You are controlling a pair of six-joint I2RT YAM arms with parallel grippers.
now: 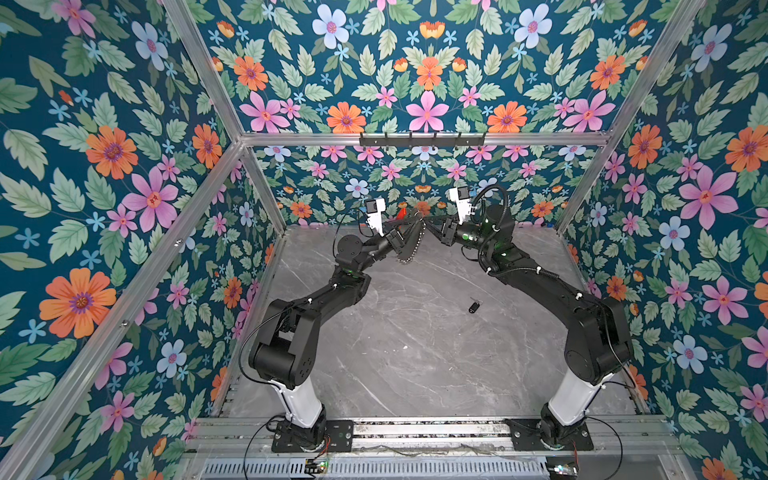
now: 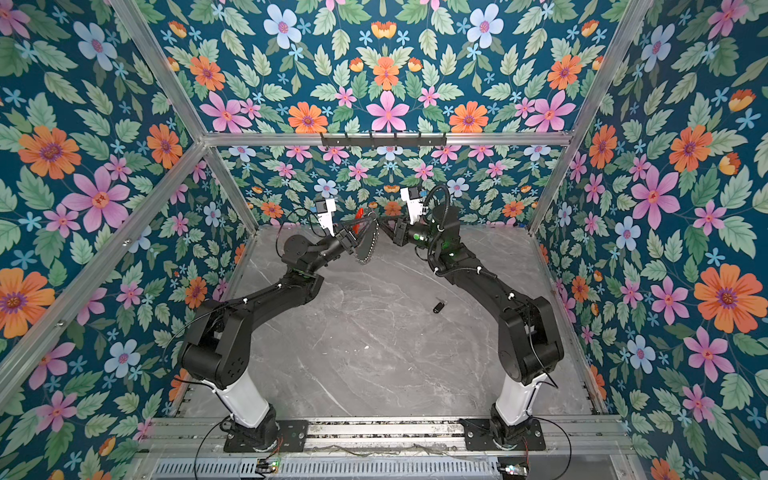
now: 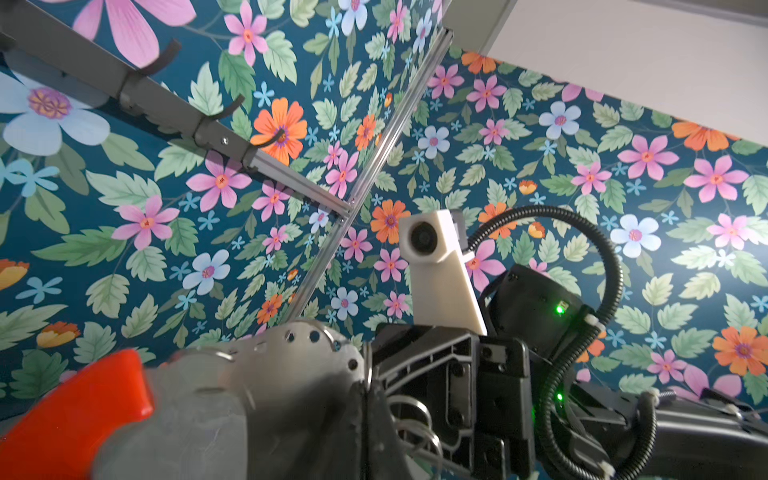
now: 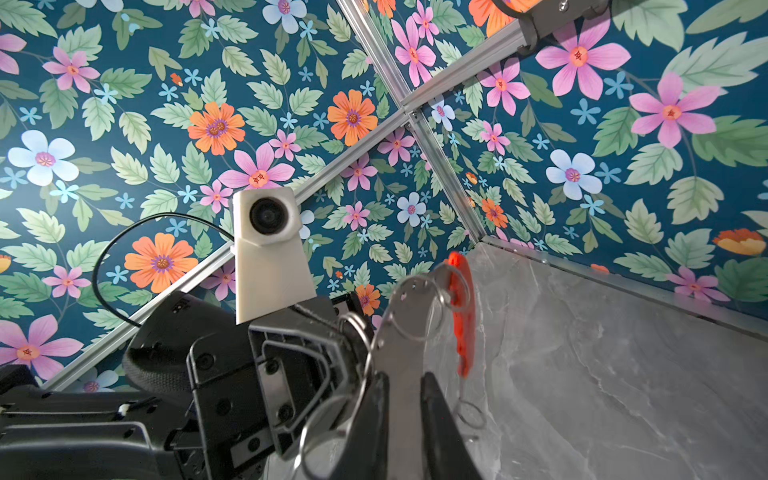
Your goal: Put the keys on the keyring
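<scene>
Far centre, aloft: left gripper (image 1: 409,232) clenched on keyring (image 1: 415,247); right gripper (image 1: 428,227) pinching its steel band from right. Black key fob (image 1: 473,306) lies on table (image 1: 415,353), near-right of centre, well apart. Best course: left holds ring steady, right lets go, fetches fob by body, loop exposed.

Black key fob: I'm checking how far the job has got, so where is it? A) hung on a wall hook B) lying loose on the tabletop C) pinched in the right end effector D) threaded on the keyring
B: in both top views the key fob lies alone on the grey tabletop, well apart from the raised keyring.
</scene>
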